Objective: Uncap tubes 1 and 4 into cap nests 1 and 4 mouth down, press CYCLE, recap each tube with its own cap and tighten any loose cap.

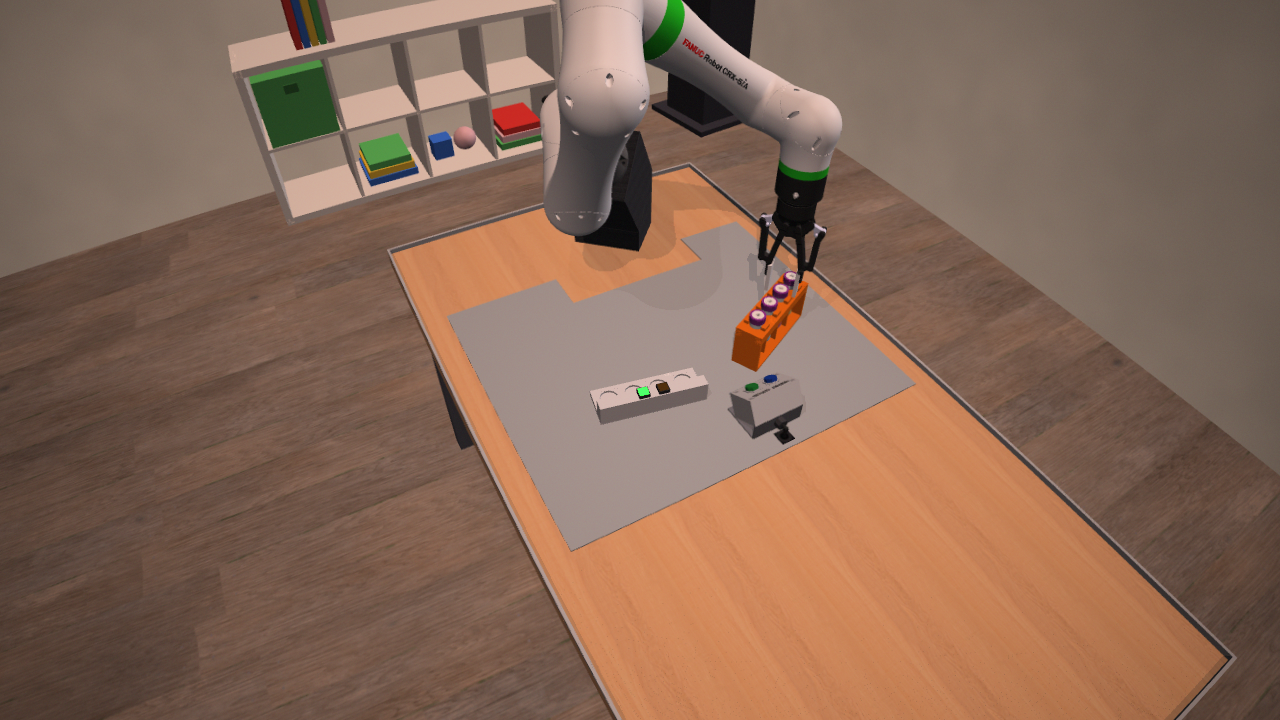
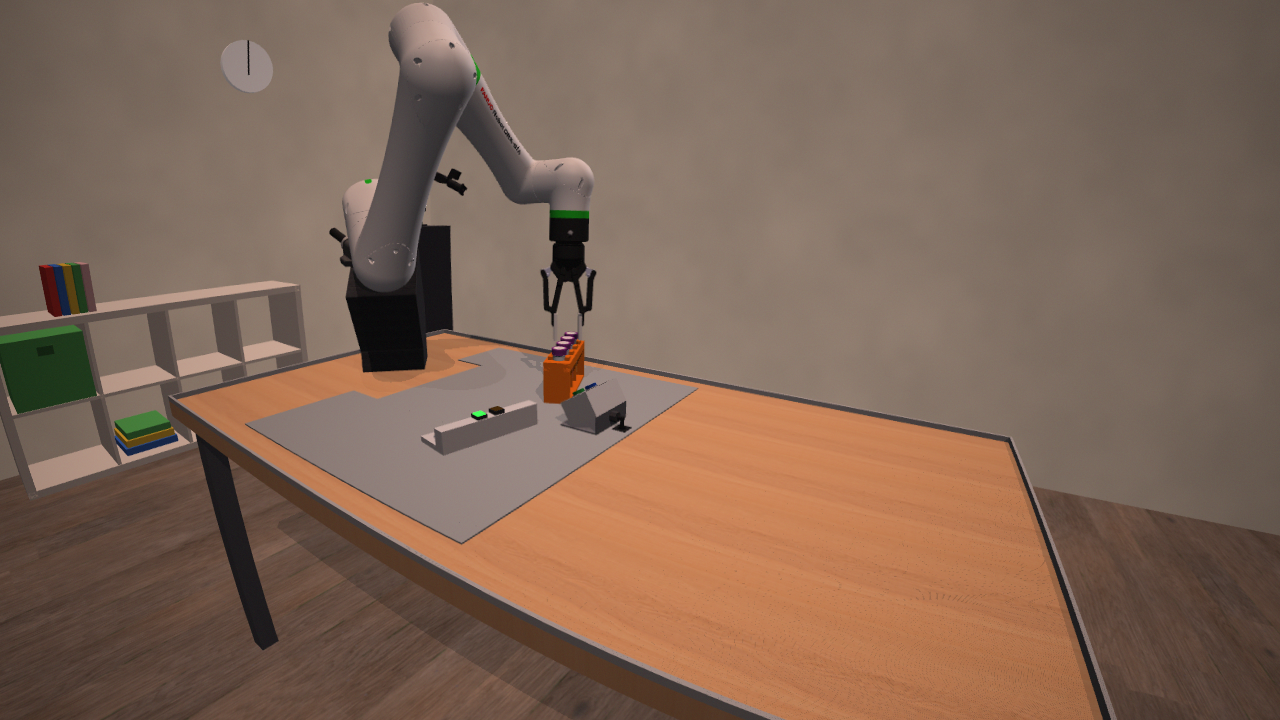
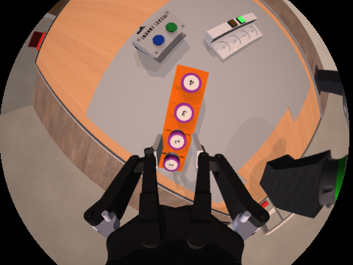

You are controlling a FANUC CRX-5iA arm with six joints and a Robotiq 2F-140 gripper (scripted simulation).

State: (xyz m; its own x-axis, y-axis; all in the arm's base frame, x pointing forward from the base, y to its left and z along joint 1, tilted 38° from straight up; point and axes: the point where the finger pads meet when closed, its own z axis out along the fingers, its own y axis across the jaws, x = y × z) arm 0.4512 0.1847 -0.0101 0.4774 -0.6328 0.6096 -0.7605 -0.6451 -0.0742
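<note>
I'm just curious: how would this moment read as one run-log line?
gripper: open, empty, above cap 1 | decapping station: four caps on | cap tray: nests empty | green lamp: lit
</note>
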